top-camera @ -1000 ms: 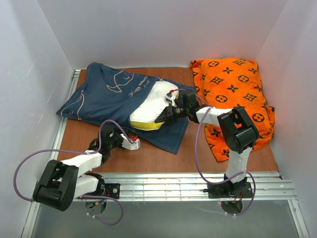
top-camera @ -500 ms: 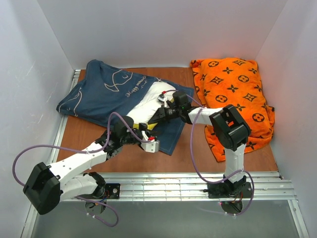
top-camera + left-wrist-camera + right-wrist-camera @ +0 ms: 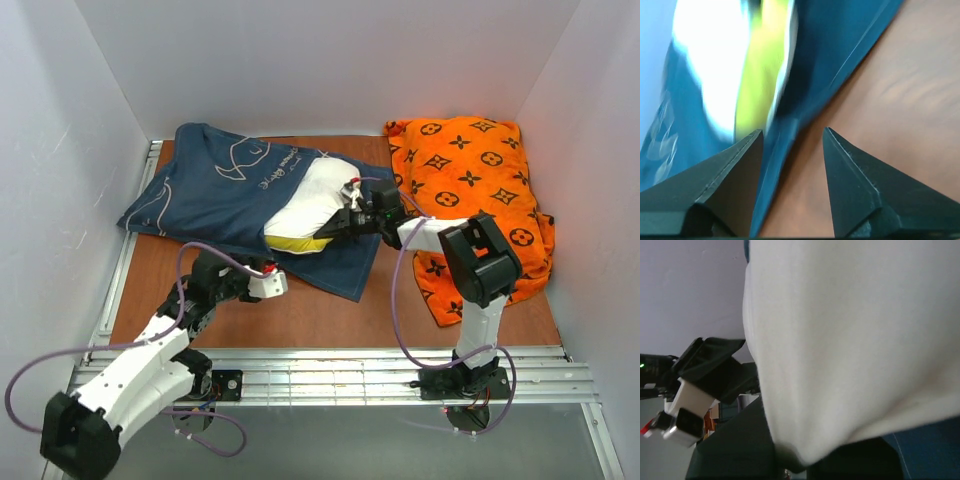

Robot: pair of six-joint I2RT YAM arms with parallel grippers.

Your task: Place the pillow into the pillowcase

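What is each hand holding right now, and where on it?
Right hand seems to grip the plump white pillow at its right end; left hand is open, holding nothing.

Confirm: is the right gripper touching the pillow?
Touching. In the top view the right gripper digs into the pillow at its right end; in the right wrist view white fabric crowds the lens.
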